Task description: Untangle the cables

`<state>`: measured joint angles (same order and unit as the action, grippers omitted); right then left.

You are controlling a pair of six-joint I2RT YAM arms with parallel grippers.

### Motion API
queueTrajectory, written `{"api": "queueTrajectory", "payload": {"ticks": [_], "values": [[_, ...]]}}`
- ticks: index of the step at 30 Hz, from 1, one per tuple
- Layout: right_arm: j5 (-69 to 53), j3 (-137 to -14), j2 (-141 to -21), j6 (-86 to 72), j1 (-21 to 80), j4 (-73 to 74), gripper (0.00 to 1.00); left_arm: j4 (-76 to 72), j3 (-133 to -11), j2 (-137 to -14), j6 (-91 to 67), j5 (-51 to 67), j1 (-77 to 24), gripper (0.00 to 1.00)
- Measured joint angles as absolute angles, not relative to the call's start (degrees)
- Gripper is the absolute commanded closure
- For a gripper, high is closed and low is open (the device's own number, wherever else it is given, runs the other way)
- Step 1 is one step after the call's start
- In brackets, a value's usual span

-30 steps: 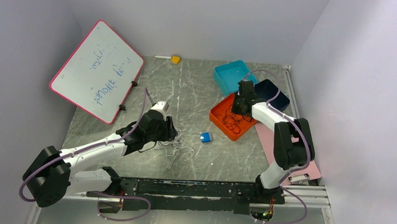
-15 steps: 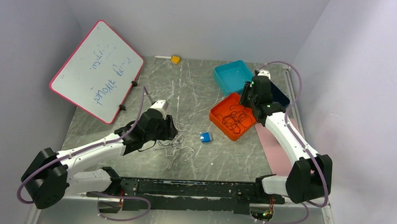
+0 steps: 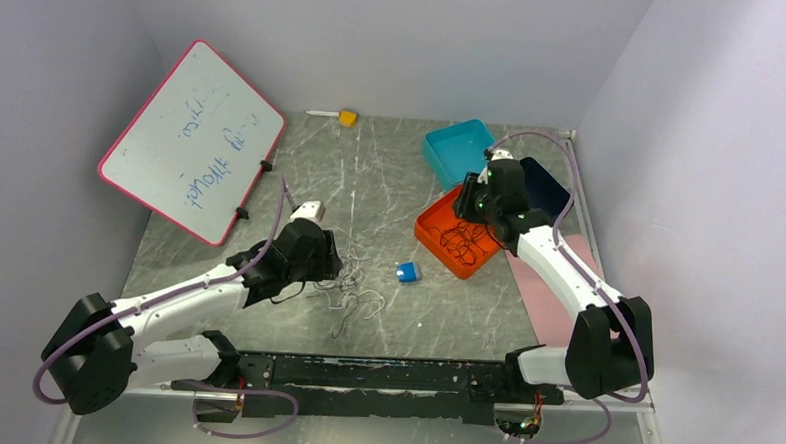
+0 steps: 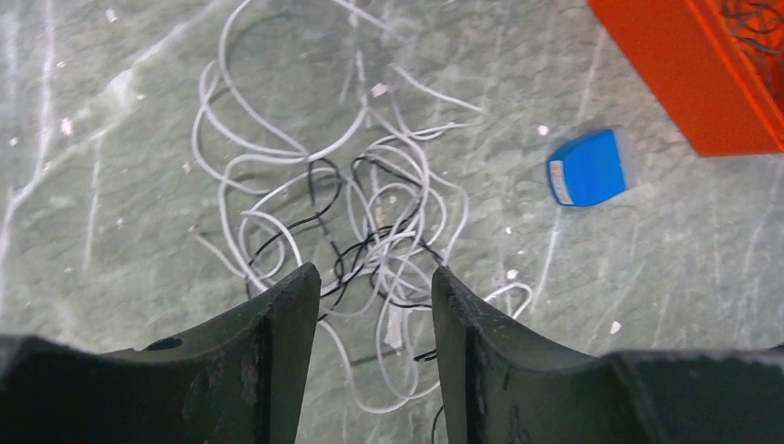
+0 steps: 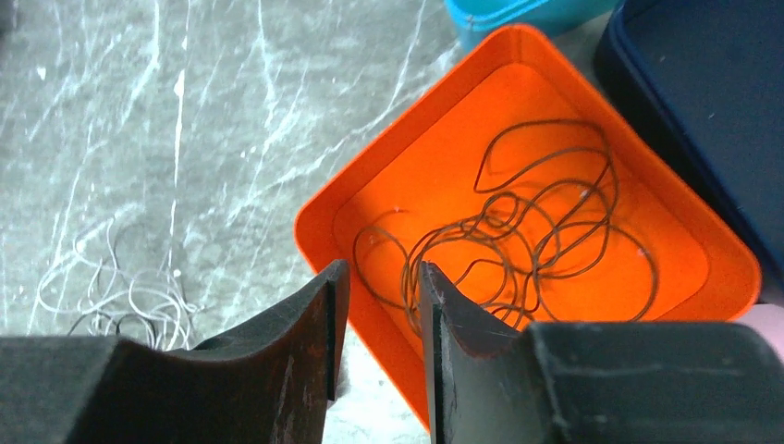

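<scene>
A tangle of white and black cables (image 3: 352,294) lies on the grey table in front of the left arm. In the left wrist view the cables (image 4: 370,208) spread out just beyond my left gripper (image 4: 374,277), which hovers over them open, with nothing between its fingers. From above, the left gripper (image 3: 333,265) is at the tangle's left edge. A separate dark cable (image 5: 527,222) lies coiled loosely inside the orange tray (image 5: 319,231). My right gripper (image 5: 381,273) hangs open above that tray's near rim, holding nothing. In the top view the right gripper (image 3: 468,201) is over the orange tray (image 3: 427,233).
A small blue object (image 3: 407,272) sits between the tangle and the orange tray. Behind the tray stand a teal tray (image 3: 442,152) and a dark blue tray (image 3: 550,194). A pink mat (image 3: 566,300) lies at the right, a whiteboard (image 3: 192,138) leans at the left, and a yellow block (image 3: 347,118) sits at the back.
My right gripper has opened and lifted from inside the orange tray, and the dark cable lies loose there. The right arm's elbow has swung outward. The left gripper edged slightly back.
</scene>
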<state>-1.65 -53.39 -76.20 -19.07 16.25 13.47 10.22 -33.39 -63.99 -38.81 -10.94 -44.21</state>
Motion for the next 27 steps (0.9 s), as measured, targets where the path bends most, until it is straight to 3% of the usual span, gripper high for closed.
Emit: {"api": "queueTrajectory", "payload": {"ticks": [15,27], "values": [[-3.44,-50.65,-75.33,-19.46,17.87,13.10,0.62,16.10,-35.20,-66.65,-41.01,-15.64,-44.21,0.53],[-13.39,-50.65,-73.84,-17.19,22.35,9.23,0.59,12.95,-35.20,-64.95,-38.48,-13.56,-44.21,0.53]]}}
